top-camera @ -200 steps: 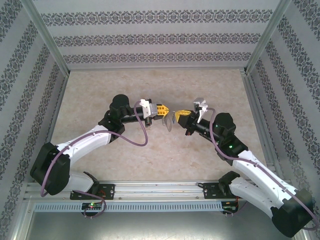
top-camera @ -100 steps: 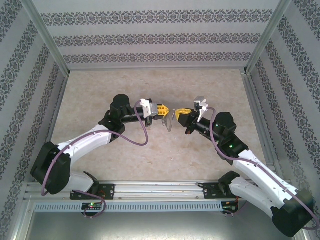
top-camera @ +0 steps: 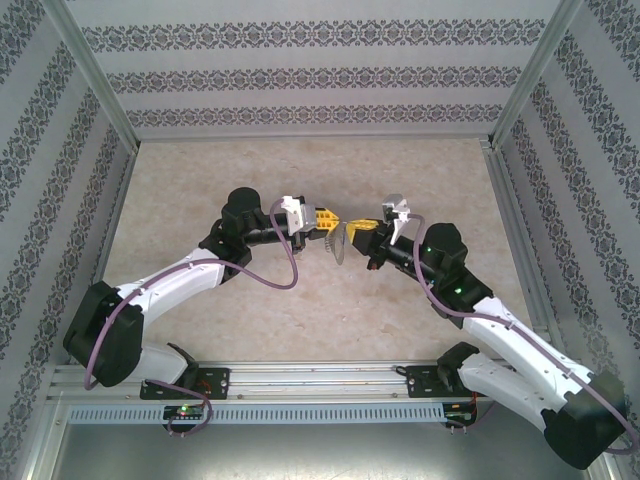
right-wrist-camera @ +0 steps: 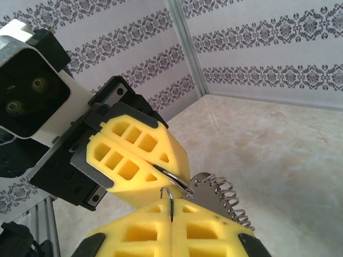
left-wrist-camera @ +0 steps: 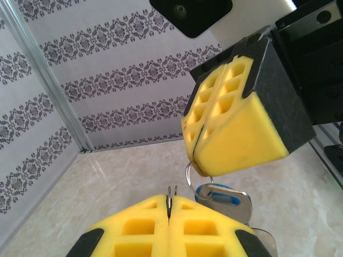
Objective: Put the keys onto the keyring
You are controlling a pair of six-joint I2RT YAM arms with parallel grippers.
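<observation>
Left fingers (left-wrist-camera: 142, 219) pinched shut on keyring (right-wrist-camera: 210, 187) wire; right fingers (right-wrist-camera: 140, 231) likewise. Keyring likely light, stiff, slippery. Key (left-wrist-camera: 225, 197) tiny: grip blue head.

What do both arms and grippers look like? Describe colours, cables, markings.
White shells and black joints on the left arm and right arm, each trailing a purple cable. A green light glows on the right arm. Yellow pads with square pockets, black-backed, on the left gripper and right gripper; white camera block at each wrist.
</observation>
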